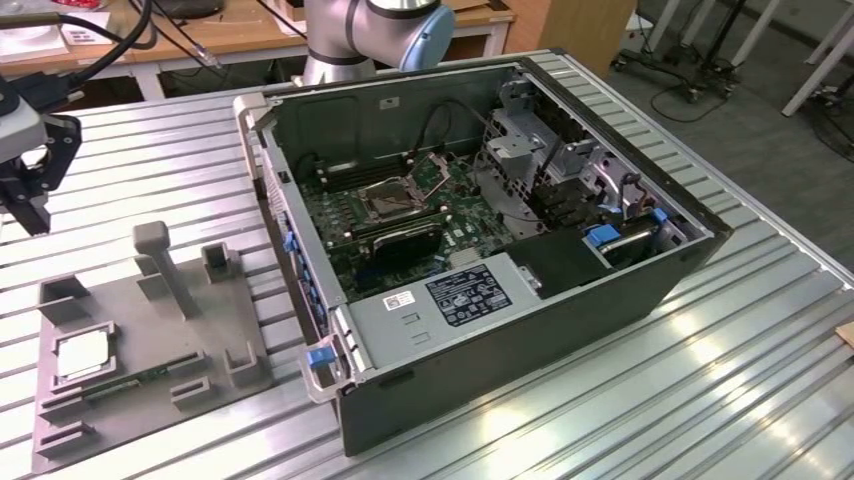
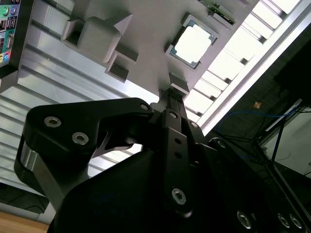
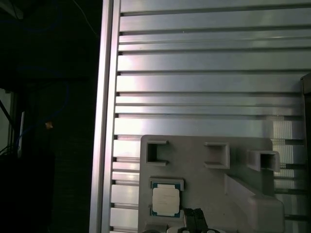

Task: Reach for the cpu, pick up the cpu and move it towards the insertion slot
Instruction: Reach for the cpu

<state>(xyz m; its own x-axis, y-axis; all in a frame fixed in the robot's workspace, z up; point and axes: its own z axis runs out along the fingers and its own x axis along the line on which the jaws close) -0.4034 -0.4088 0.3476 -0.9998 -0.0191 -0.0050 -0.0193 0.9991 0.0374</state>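
- cpu (image 1: 83,355): small thin square chip with a shiny silver-white metal face and a thin dark-green edge. It glares almost white in the second wrist view (image 2: 194,42) (image 3: 165,200).
- It lies flat in a square recess of the grey fixture plate (image 1: 134,325), at the end toward the exterior view's left, and nothing touches it.
- The fixture plate is matte grey plastic that looks moulded. It carries several open-sided box pockets, 1 tall upright post and a few shorter blocks.
- 1 narrow green circuit strip (image 1: 127,382) lies on the plate just beside the cpu recess.
- gripper (image 1: 30,205): black metal with bolted links and silver screw heads, seen close in the second wrist view (image 2: 171,94).
- It hangs above the table at the exterior view's left edge, apart from the cpu and off the plate.
- Jaw state: fully closed. The cpu is not in its grasp.
- insertion slot (image 1: 395,198): square socket with a dark brownish centre and a silvery metal frame. It sits on the green board inside the open computer case (image 1: 561,300), well apart from the cpu.
- The case is black and grey sheet metal, with blue clips on its edge.
- table (image 1: 601,400): ribbed aluminium slats, glossy with strong reflections.
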